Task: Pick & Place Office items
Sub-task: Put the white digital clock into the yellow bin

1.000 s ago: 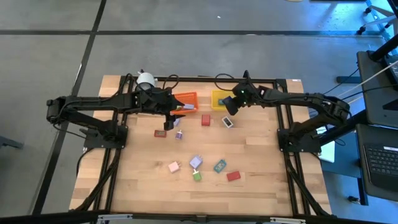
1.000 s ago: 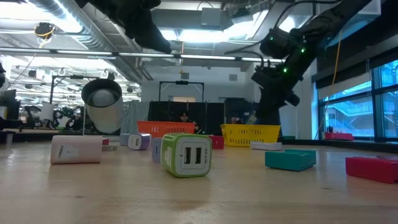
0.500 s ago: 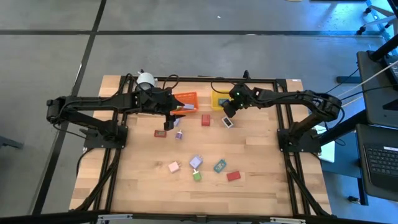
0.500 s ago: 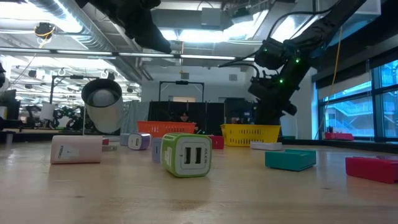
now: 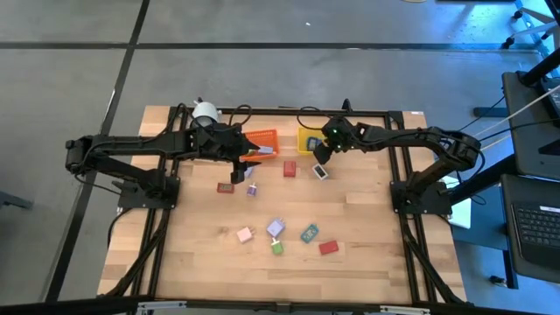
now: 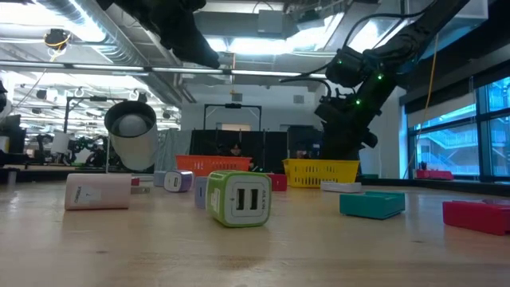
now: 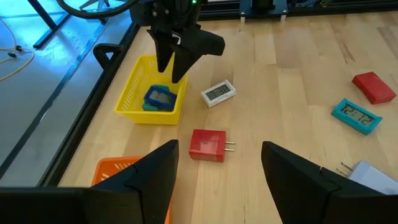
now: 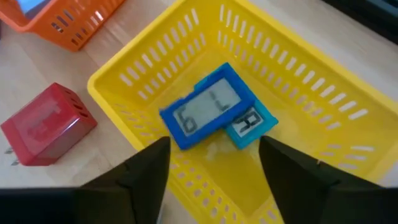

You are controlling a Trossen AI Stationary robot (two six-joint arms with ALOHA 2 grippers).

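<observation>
While the right gripper (image 5: 320,154) hangs over the near edge of the yellow mesh bin (image 5: 308,137) in the high view, the left gripper (image 5: 241,166) sits just beside the orange mesh bin (image 5: 261,140). Small office items lie scattered on the wooden surface (image 5: 367,245): a red plug block (image 5: 290,168), a white clock block (image 5: 321,171), a dark red block (image 5: 226,187), a lilac block (image 5: 252,189), and farther toward the near edge pink (image 5: 245,234), green (image 5: 277,248), teal (image 5: 309,234) and red (image 5: 328,248) ones. Any sweep low across that clutter could knock pieces out of place.

At table height, the right arm (image 6: 351,88) stands above the yellow bin (image 6: 320,171); a green-and-white charger block (image 6: 239,198) fills the foreground. I cannot tell the finger gap from here.

From the left wrist, that gripper's fingers (image 7: 155,180) are spread apart with nothing between them — the red plug block (image 7: 208,144) lies ahead, close to the orange bin's rim, so a descent there risks catching the mesh.

From the right wrist, its fingers (image 8: 149,168) are also apart and empty, straddling the yellow bin wall (image 8: 137,124). Two blue clock blocks (image 8: 211,106) lie stacked inside; lifting away carelessly could snag the rim and tip the bin.
</observation>
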